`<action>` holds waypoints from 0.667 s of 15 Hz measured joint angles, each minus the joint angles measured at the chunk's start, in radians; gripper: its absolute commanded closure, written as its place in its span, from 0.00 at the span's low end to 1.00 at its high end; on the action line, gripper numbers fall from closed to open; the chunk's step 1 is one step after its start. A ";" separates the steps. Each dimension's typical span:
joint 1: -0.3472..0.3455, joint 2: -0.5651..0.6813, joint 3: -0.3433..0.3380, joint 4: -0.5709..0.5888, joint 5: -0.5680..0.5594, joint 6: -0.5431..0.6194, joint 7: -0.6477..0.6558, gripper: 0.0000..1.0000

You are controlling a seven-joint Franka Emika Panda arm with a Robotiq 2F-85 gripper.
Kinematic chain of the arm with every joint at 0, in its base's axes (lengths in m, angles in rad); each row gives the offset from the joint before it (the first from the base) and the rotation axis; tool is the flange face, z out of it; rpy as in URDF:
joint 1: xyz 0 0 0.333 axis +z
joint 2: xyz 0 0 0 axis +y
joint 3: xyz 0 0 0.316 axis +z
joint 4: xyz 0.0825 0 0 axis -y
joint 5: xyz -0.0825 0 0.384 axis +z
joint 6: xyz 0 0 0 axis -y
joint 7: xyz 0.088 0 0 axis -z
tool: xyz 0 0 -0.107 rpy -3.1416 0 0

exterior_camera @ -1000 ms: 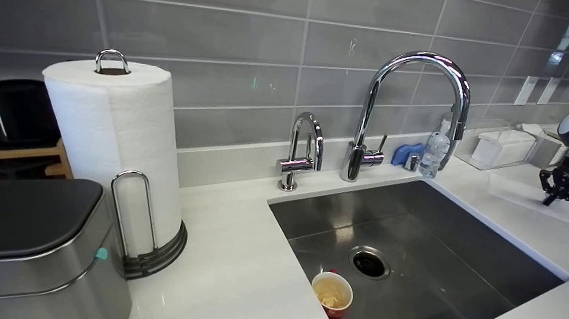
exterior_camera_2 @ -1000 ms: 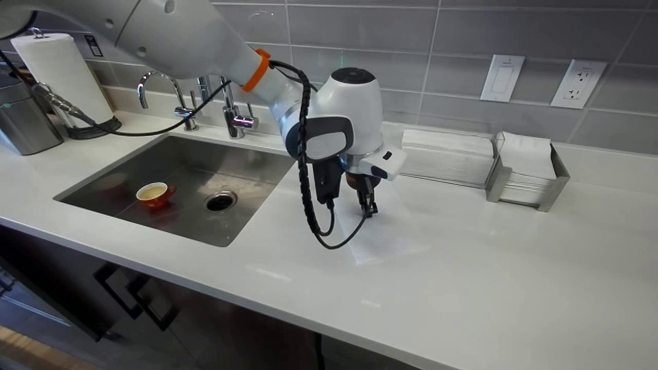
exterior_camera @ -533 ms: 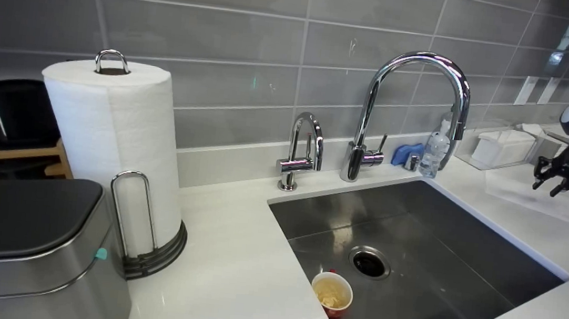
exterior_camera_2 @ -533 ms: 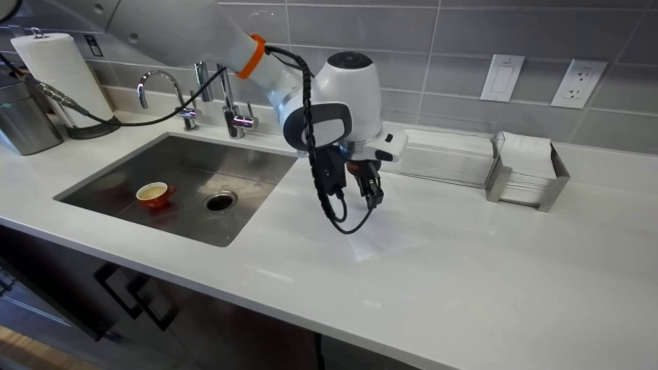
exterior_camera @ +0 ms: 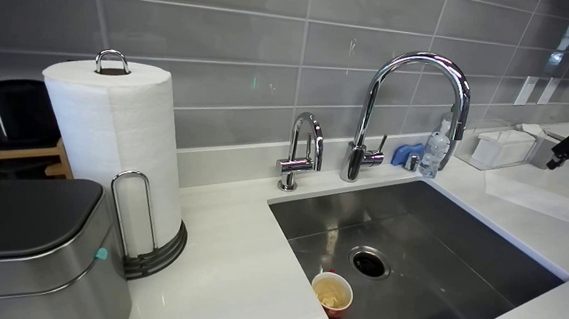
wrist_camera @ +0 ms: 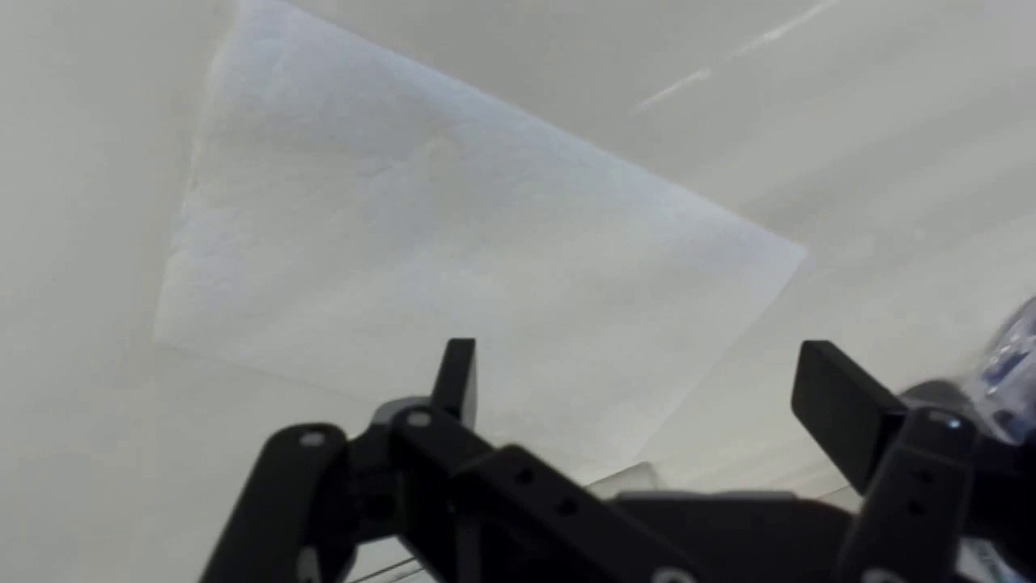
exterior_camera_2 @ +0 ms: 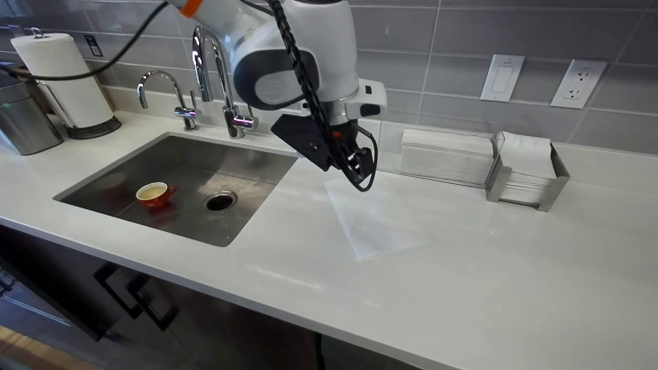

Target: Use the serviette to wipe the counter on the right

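Counter (exterior_camera_2: 514, 288), a flat glossy white slab, is filling an exterior view's lower right; a rectangular steel sink (exterior_camera_2: 247, 159) is sitting centre-left. On the counter, near frame centre, a four-cornered white paper serviette (exterior_camera_2: 375, 218) is lying. Above it I'm hovering my black two-fingered gripper (wrist_camera: 638, 356), spread wide.

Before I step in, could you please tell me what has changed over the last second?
The gripper has opened and risen off the serviette, apparently letting it go. The serviette shifted only slightly and lies spread on the counter. The red cup in the sink and the paper towel roll stayed put.
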 measured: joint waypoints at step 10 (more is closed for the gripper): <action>0.068 -0.445 -0.001 -0.430 0.236 -0.017 -0.584 0.00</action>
